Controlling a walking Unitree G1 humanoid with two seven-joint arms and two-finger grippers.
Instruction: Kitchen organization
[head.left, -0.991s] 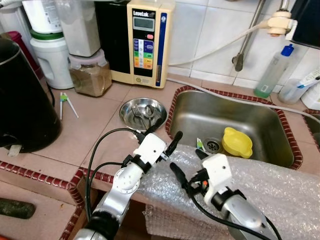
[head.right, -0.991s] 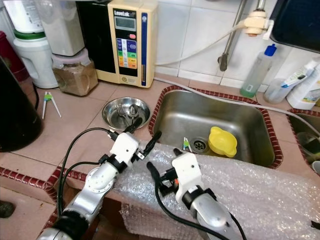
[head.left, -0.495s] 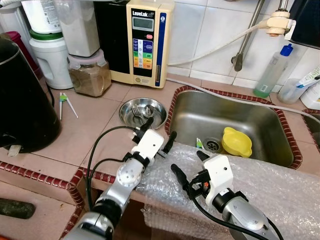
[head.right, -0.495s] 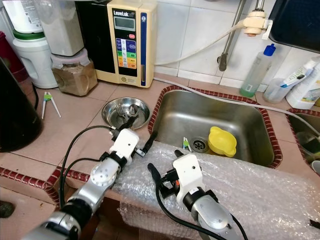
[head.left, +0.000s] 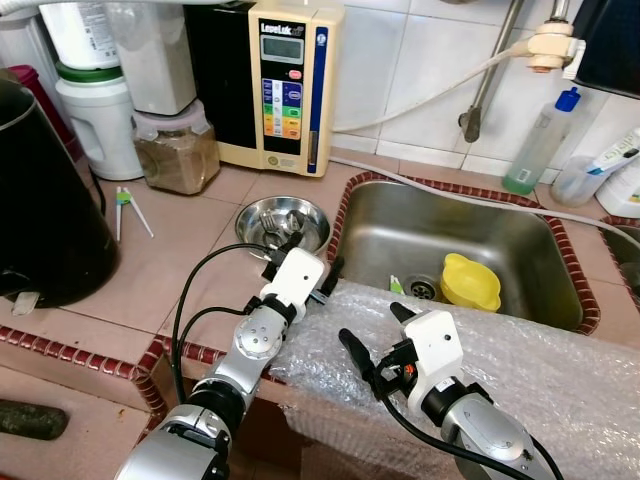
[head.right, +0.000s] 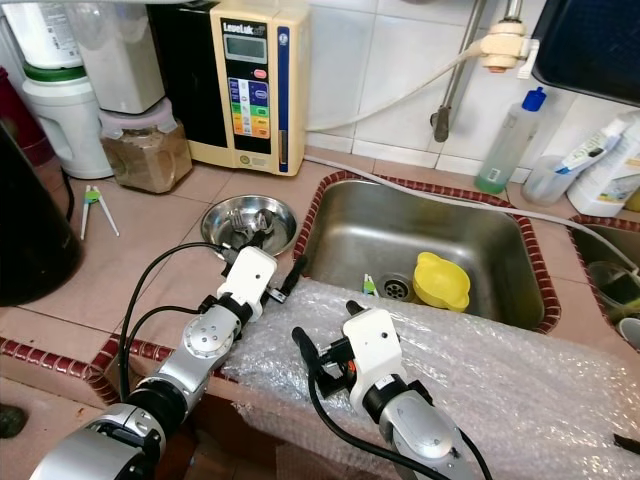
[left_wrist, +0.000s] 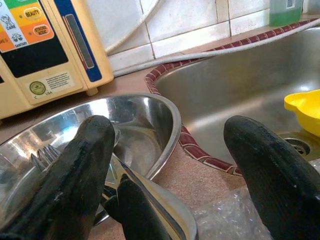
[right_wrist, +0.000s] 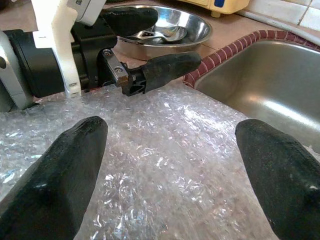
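— Black fingers first: how does the left hand (head.left: 310, 262) stand?

— Spread wide, pinching nothing. It reaches forward over the tiled worktop (head.left: 180, 265) with one finger at the near rim of the stainless steel bowl (head.left: 283, 219) and the other toward the sink's edge. In its wrist view a fork and a spoon lie inside the bowl, just beyond the fingertips.

— So the bowl is the thing in hand?

— I judge so. With the fingers parted on either side of the rim, it looks set to close on the bowl's wall, perhaps to carry it to the sink (head.left: 470, 250), which lies just beside.

— And the right hand (head.left: 374, 336)?

— Also spread and empty. It hovers over the sheet of bubble wrap (head.left: 520, 350) that drapes across the worktop's front edge, near the left hand but apart from it. It seems to be waiting rather than working.

— What else sits around?

— A yellow cup (head.left: 471, 283) lies in the sink near the drain. Behind the bowl stands a cream water ionizer (head.left: 290, 80) against the wall tiles, with a jar of brown powder (head.left: 177, 152) to its left and a black pot (head.left: 45, 210) further left.

— Any risk?

— The bowl's rim is thin and slick, and the loose cutlery could rattle out if it tilts.
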